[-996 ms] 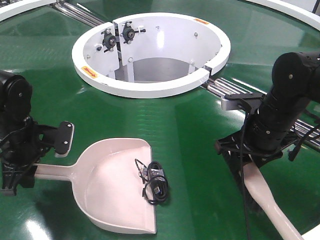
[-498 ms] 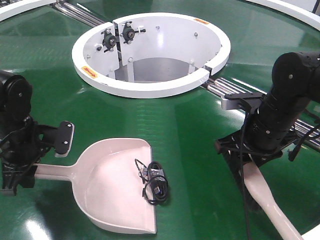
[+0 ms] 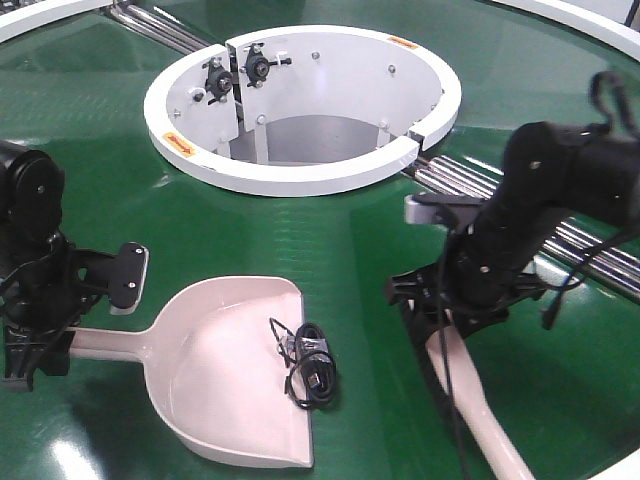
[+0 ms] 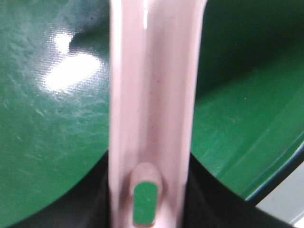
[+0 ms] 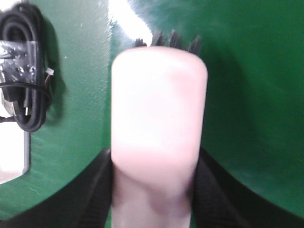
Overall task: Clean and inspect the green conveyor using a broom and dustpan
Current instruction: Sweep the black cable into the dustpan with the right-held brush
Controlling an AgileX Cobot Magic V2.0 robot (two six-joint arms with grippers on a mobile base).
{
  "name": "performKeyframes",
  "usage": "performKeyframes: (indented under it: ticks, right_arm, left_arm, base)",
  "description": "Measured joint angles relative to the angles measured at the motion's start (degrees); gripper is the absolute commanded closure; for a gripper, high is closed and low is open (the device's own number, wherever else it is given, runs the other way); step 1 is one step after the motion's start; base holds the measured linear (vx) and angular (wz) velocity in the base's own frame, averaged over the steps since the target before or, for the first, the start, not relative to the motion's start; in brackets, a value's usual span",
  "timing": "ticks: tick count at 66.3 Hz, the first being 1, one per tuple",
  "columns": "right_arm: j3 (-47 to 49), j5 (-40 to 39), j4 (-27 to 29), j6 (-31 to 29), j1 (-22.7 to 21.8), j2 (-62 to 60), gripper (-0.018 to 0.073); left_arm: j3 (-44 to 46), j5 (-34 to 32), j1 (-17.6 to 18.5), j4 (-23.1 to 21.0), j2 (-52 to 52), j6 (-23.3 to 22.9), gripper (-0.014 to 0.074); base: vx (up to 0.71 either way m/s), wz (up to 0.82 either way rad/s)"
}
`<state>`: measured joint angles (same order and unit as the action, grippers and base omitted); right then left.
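A pale pink dustpan (image 3: 225,375) lies on the green conveyor (image 3: 330,235), pan mouth to the right. A coiled black cable (image 3: 308,365) rests at the pan's front lip; it also shows in the right wrist view (image 5: 21,66). My left gripper (image 3: 40,345) is shut on the dustpan handle (image 4: 152,104). My right gripper (image 3: 440,315) is shut on the pale pink broom (image 3: 475,400), whose head (image 5: 159,114) stands on the belt just right of the cable, dark bristles showing past its far edge.
A white ring housing (image 3: 300,105) with an open middle stands at the back centre. Metal rollers (image 3: 590,240) run along the right. A white conveyor edge (image 3: 570,20) curves at the far right.
My right arm has swung left with the broom, bringing it closer to the dustpan and cable. The left arm, dustpan and cable have not moved.
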<state>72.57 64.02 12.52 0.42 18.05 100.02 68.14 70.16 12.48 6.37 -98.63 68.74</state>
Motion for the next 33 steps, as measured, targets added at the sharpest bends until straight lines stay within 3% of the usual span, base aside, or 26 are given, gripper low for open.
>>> performKeyframes:
  ticks: [33]
  right_arm:
    - [13.3,5.43,0.22,3.67,9.2,12.92,0.0565]
  left_arm:
    - [0.0,0.0,0.0,0.0,0.0,0.0,0.0619]
  base:
    - [0.0,0.0]
